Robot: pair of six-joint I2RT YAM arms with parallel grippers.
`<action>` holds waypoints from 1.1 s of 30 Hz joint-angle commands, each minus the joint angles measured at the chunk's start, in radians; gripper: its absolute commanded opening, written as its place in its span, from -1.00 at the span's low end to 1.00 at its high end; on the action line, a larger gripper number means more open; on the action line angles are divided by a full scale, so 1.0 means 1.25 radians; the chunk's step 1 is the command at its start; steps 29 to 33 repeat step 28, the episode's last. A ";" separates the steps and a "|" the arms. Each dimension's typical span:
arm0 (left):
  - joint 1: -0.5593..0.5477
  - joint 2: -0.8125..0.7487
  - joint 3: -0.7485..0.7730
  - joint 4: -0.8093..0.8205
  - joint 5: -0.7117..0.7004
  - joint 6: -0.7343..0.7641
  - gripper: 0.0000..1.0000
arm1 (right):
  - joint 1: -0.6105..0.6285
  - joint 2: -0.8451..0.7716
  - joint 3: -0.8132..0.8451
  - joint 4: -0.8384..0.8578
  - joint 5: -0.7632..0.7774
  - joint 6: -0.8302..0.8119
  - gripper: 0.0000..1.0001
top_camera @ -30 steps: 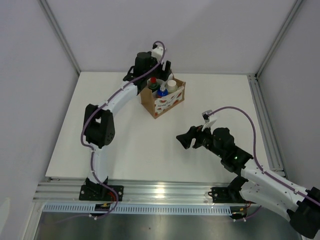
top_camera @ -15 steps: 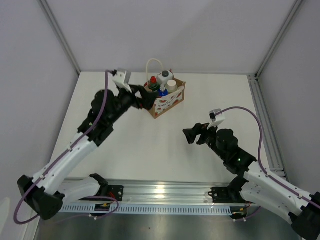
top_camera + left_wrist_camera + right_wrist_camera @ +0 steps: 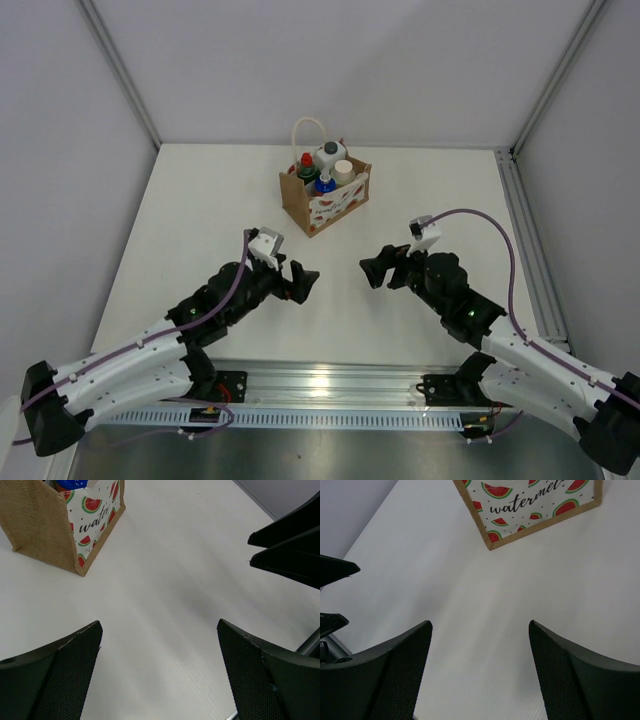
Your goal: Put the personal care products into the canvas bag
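Observation:
The canvas bag point(image 3: 322, 198) stands at the table's far middle, with the red, blue, white and black caps of the personal care products point(image 3: 323, 172) showing in its open top. Its watermelon side shows in the left wrist view point(image 3: 95, 512) and right wrist view point(image 3: 530, 507). My left gripper point(image 3: 305, 281) is open and empty, well above the table's near middle. My right gripper point(image 3: 372, 271) is open and empty, facing it from the right. Both are well short of the bag.
White walls and metal posts enclose the table point(image 3: 230, 230). An aluminium rail point(image 3: 330, 385) runs along the near edge. The right gripper's fingers point(image 3: 290, 545) show at the right of the left wrist view.
My left arm has pulled back from the bag to the near middle of the table, open and empty. My right gripper has stayed about where it was, shifting slightly.

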 commanded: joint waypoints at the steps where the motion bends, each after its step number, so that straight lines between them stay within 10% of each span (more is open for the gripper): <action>1: -0.007 -0.068 -0.052 0.093 -0.044 0.013 0.99 | 0.006 0.037 0.052 0.024 -0.034 0.026 0.64; 33: -0.033 -0.141 -0.068 0.072 -0.063 0.029 0.98 | 0.010 0.049 0.001 0.109 0.012 0.001 0.67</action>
